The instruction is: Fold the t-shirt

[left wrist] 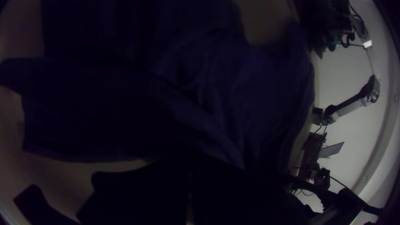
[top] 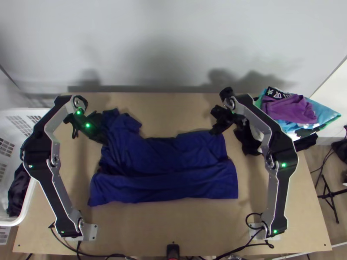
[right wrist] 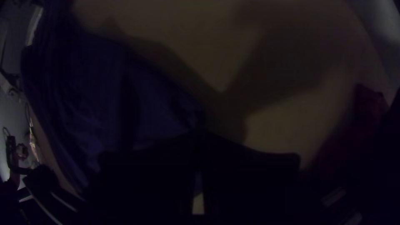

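The blue t-shirt (top: 165, 160) lies across the middle of the table, its near part in a long flat band and its far left part bunched. In the top view my left gripper (top: 102, 132) is at the shirt's left edge, and my right gripper (top: 215, 130) is at its far right corner. The left wrist view has the dark blue cloth (left wrist: 200, 91) running down to the left gripper (left wrist: 189, 160), whose fingers are closed on it. In the right wrist view the shirt's corner (right wrist: 154, 104) ends between the closed fingertips of the right gripper (right wrist: 201, 133).
A pile of clothes with a purple piece (top: 290, 108) on top lies at the table's far right, black cloth (top: 248, 141) beside it. At the left stands a white basket (top: 26, 210) holding dark cloth. Cables run along the near edge.
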`<act>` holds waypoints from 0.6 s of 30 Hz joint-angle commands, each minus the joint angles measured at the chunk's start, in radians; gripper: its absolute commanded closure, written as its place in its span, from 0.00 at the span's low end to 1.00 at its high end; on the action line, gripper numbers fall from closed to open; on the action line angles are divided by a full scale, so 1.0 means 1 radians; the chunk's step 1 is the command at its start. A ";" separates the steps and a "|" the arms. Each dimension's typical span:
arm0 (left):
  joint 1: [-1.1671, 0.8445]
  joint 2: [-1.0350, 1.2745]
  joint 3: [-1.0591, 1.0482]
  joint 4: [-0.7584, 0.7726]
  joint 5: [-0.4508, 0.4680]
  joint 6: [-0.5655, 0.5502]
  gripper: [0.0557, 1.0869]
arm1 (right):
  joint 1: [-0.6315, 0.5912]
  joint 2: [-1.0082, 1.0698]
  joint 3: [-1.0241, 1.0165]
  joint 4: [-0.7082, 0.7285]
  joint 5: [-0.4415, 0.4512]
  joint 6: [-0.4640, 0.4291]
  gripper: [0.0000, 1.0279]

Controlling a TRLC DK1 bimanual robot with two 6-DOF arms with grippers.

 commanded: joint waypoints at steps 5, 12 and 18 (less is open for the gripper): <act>0.065 -0.038 0.117 0.066 0.024 -0.078 0.96 | -0.061 -0.054 0.054 -0.018 0.000 0.000 0.97; 0.079 -0.057 0.152 0.065 0.039 -0.081 0.96 | -0.112 -0.092 0.058 -0.023 -0.006 0.000 0.97; 0.112 -0.080 0.139 0.042 0.073 -0.064 0.96 | -0.155 -0.103 0.027 -0.080 -0.011 -0.019 0.97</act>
